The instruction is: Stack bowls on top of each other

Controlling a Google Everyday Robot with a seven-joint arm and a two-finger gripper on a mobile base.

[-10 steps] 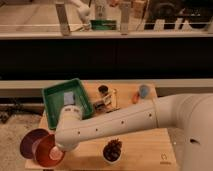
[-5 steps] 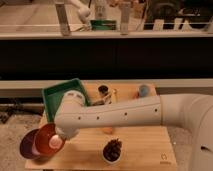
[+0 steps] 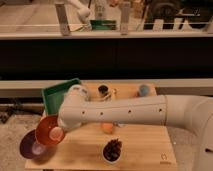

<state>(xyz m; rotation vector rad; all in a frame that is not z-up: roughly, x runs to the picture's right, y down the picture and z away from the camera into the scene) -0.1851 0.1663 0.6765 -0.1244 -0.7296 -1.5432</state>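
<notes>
Purple bowl [image 3: 30,148]: far left, at the 8 o'clock corner of the wooden table [image 3: 145,150], opening upward. Whether it sits fully on the board cannot be told.
Orange-red bowl [image 3: 46,130]: at 1 o'clock of the purple bowl and overlapping its rim in this view. It is raised and tilted, so the darker inside faces the camera.
Gripper [image 3: 57,134]: at the 2 o'clock side of the orange-red bowl, at the end of the white arm, clamped narrow on that bowl's rim. A pale round patch shows inside the bowl.
Green tray [image 3: 54,96]: at 12 o'clock of the orange-red bowl, on the table's back left part, partly covered by the arm.
White arm [image 3: 125,112]: runs from the gripper toward 3 o'clock, across the middle of the table and out of view at the right.
Dark cup [image 3: 103,90]: at the back of the table, just past the arm at 12 o'clock.
Small orange thing [image 3: 107,128]: just under the arm — too blurred to name.
White bowl of dark fruit [image 3: 114,150]: at 6 o'clock of the orange thing, near the front edge.
Blue-grey object [image 3: 144,90]: back right of the table, well apart from the bowls.
</notes>
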